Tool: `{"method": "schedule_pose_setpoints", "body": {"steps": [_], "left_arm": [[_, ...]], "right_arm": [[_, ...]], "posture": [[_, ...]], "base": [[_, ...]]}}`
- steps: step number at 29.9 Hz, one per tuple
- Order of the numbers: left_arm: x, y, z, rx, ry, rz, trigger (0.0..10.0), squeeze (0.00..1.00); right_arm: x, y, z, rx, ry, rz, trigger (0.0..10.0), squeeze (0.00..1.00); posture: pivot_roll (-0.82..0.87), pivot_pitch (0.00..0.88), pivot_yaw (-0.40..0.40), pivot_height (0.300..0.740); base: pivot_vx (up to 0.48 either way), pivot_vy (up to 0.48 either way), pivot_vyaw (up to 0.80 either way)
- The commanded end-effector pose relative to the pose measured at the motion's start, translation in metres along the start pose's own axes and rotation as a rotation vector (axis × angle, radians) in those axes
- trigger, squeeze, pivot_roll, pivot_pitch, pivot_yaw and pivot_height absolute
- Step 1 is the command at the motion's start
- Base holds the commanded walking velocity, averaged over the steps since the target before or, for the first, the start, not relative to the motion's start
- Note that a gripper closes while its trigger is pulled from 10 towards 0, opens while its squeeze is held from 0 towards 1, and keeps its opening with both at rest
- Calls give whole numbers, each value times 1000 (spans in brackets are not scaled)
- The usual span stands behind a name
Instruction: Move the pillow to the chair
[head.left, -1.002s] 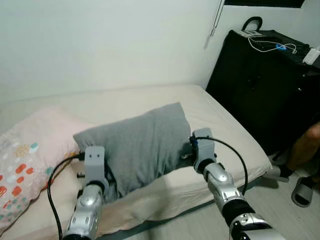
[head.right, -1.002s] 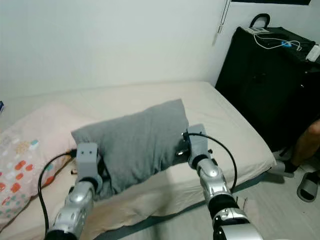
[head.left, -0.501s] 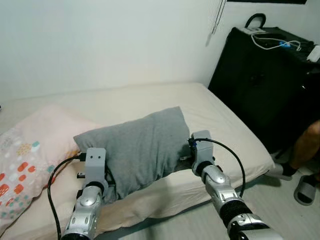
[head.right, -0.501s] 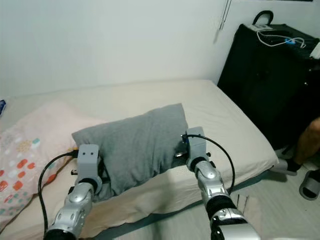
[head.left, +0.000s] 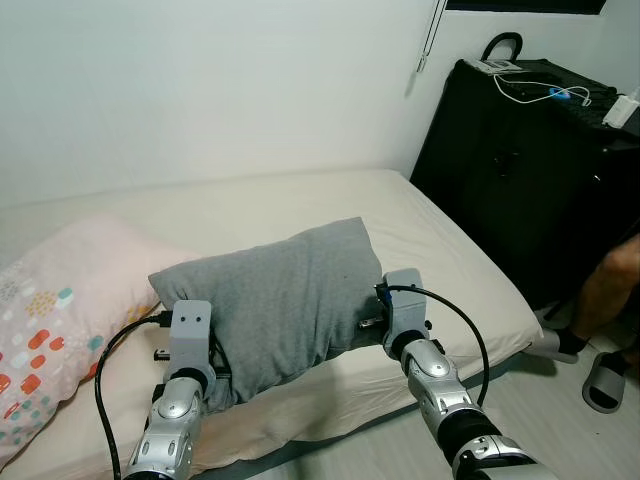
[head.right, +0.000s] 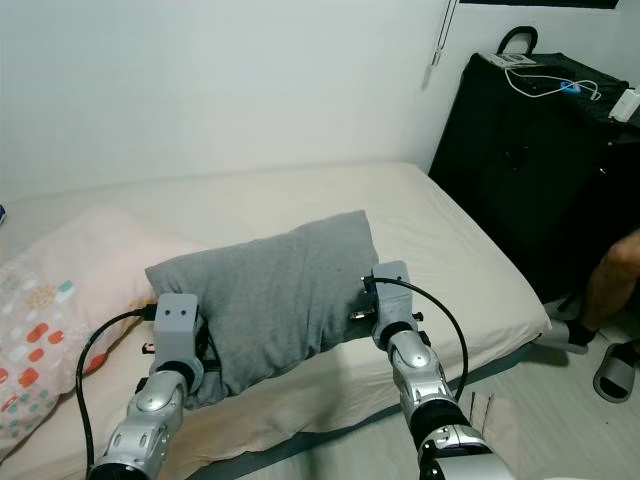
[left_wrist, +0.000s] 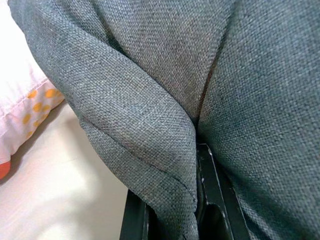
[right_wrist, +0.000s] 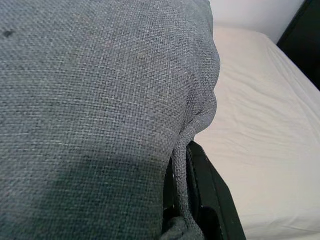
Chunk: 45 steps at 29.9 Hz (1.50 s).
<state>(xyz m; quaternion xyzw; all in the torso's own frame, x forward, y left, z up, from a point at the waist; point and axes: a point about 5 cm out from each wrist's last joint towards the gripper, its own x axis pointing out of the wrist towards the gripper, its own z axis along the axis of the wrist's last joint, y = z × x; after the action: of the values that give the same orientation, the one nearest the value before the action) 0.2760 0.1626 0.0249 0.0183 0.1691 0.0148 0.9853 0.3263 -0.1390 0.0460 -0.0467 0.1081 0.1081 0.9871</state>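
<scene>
Bed (head.left: 440, 250) surface: grey pillow (head.left: 275, 295) is held just above it, pinched at opposite ends by left gripper (left_wrist: 172, 212) and right gripper (right_wrist: 182, 197). Carrying to a chair is judged outstanding.

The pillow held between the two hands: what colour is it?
Plain grey pillow, clearest in the left eye view.

The pillow (head.left: 275, 300) is held above the bed (head.left: 440, 250), before me, near its front edge. My left tool (left_wrist: 172, 210) grips its left end, and my right tool (right_wrist: 192, 195) its right end. A second pillow (head.left: 60, 320) lies left of it. A cabinet (head.left: 520, 170) stands right of the bed.
</scene>
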Motion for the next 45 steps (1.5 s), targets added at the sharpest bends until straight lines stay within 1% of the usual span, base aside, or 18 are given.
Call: {"method": "schedule_pose_setpoints", "body": {"steps": [1,10,14,18,27,45], "left_arm": [[5,-20,14,4,-65,-78,10000,0],[5,-21,17,-5,-77,-77,10000,0],[5,-21,17,-5,-80,-76,10000,0],[7,-22,20,-5,-87,-74,10000,0],[9,-24,23,-5,-94,-75,10000,0],[10,-21,25,-4,-100,-55,10000,0]], "right_arm": [[2,13,4,-22,-34,51,10000,0],[3,12,5,-16,-37,51,10000,0],[3,11,6,17,-38,60,10000,0],[5,11,10,-6,-44,61,10000,0],[7,10,11,-13,-36,68,10000,0],[9,10,12,-28,-14,81,10000,0]], "posture": [[-8,0,-106,721],[-3,0,-113,721],[0,0,-117,721],[-1,0,-118,721],[-6,0,-116,721],[-3,0,-121,721]], "base": [[0,0,0],[0,0,0],[0,0,-800],[0,0,-800],[0,0,-800],[0,0,-800]]}}
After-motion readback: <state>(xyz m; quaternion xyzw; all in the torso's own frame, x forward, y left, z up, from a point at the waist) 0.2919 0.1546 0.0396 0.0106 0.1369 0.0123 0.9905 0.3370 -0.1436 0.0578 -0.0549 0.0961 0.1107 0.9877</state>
